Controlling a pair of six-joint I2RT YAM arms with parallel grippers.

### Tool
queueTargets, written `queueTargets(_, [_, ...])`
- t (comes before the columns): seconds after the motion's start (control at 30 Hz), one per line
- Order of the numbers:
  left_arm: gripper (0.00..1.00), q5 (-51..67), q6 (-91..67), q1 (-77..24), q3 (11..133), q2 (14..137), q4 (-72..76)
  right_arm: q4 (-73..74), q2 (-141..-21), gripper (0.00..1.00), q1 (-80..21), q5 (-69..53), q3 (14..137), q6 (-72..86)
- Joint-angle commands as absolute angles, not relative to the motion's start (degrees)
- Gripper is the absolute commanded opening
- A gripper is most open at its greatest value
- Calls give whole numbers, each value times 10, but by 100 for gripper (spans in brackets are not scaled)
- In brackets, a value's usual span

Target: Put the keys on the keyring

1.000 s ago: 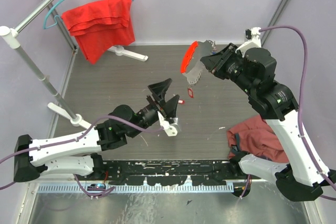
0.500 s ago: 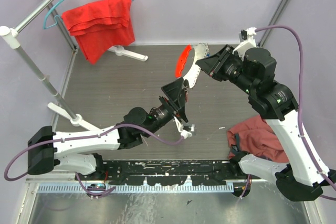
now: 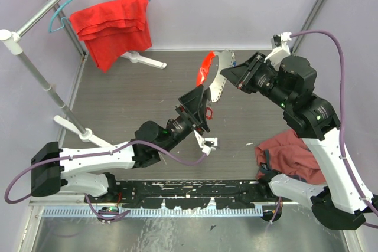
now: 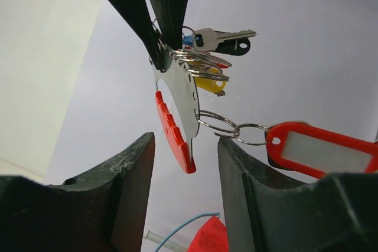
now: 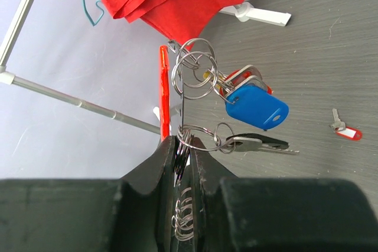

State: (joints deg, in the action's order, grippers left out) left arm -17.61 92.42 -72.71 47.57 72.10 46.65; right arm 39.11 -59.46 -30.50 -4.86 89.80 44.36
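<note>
Towel (image 3: 112, 28), red, hangs on a teal hanger (image 3: 59, 13) at 10 o'clock of the top view, above the grey bench (image 3: 130, 92). Near the centre the left gripper (image 3: 204, 110) points up with its fingers (image 4: 112, 187) apart. From its wrist camera, a red-edged metal plate (image 4: 180, 95) shows in the gap between them; how close it is to them cannot be told. Split rings (image 4: 204, 66) thread the plate's holes, and the keys (image 4: 221, 35) bunch on them at 1 o'clock of that gap. A red tag (image 4: 319, 151) on linked rings trails to 3 o'clock, its lower edge cut off behind the finger on that side. At 2 o'clock of the top view, the right gripper (image 3: 223, 74) is clamped tight on the plate's outer edge. In its wrist view a blue-headed key (image 5: 257, 107) hangs at 1 o'clock of the fingers, and a loose key (image 5: 339, 127) with a red tag lies on the bench at 3 o'clock. A maroon cloth (image 3: 283, 151) lies at 4 o'clock of the top view, where the keys are too small to make out.
</note>
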Motion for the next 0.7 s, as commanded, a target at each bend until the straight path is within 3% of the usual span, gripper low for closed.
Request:
queueTargets(0.0, [52,-169,947,-730,478,722,521,351,-579,1,-304,-67,913,453])
queueTargets(0.4, [31,-156,960,-730,489,723,529,346,-580,1,-304,-77,903,455])
queueTargets(0.67, [5,-157,963,-731,483,723,535,344,-583,5,-304,-78,900,455])
